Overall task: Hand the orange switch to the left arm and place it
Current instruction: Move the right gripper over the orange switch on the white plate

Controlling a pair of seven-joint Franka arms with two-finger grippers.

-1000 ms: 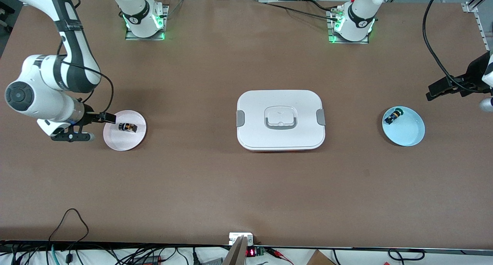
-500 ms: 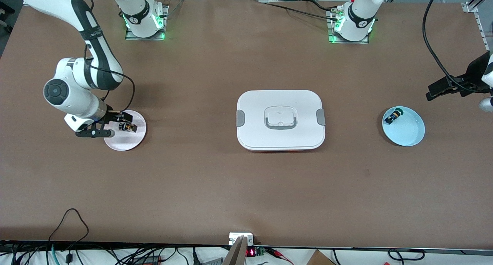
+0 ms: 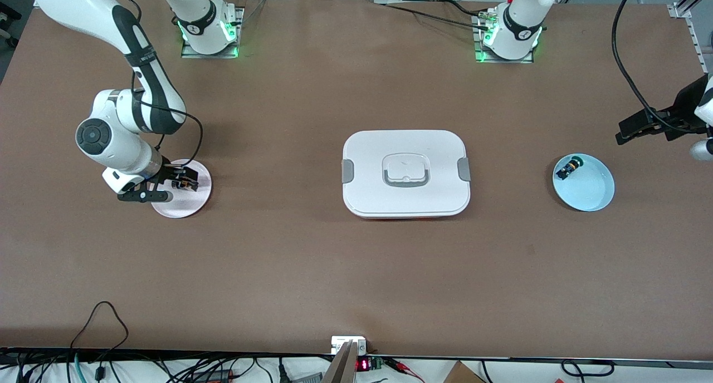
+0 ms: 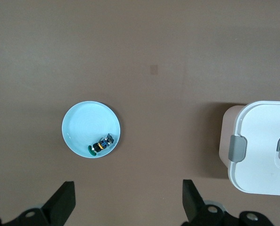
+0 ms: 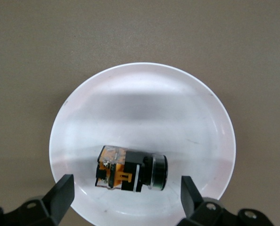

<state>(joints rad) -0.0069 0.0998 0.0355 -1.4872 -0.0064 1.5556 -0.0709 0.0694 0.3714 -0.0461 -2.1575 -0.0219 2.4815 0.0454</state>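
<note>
The orange switch [image 3: 187,183] lies on its side on a small pale pink plate [image 3: 192,202] at the right arm's end of the table. In the right wrist view the switch [image 5: 130,174] lies on the plate [image 5: 144,99]. My right gripper [image 3: 175,187] is open low over the plate, with its fingers [image 5: 62,195] on either side of the switch and apart from it. It also shows in its own wrist view [image 5: 126,200]. The white box [image 3: 405,172] sits mid-table. My left gripper [image 3: 632,128] is open and empty and waits up near the left arm's end of the table [image 4: 127,205].
A light blue plate [image 3: 590,191] near the left arm's end holds a small black switch with a green cap [image 3: 569,167]. The left wrist view shows that plate [image 4: 83,122], that switch [image 4: 101,144] and a corner of the box [image 4: 260,150].
My right gripper has moved from beside the plate to over it and come down, so its open fingers now flank the orange switch. The left arm has not moved.
</note>
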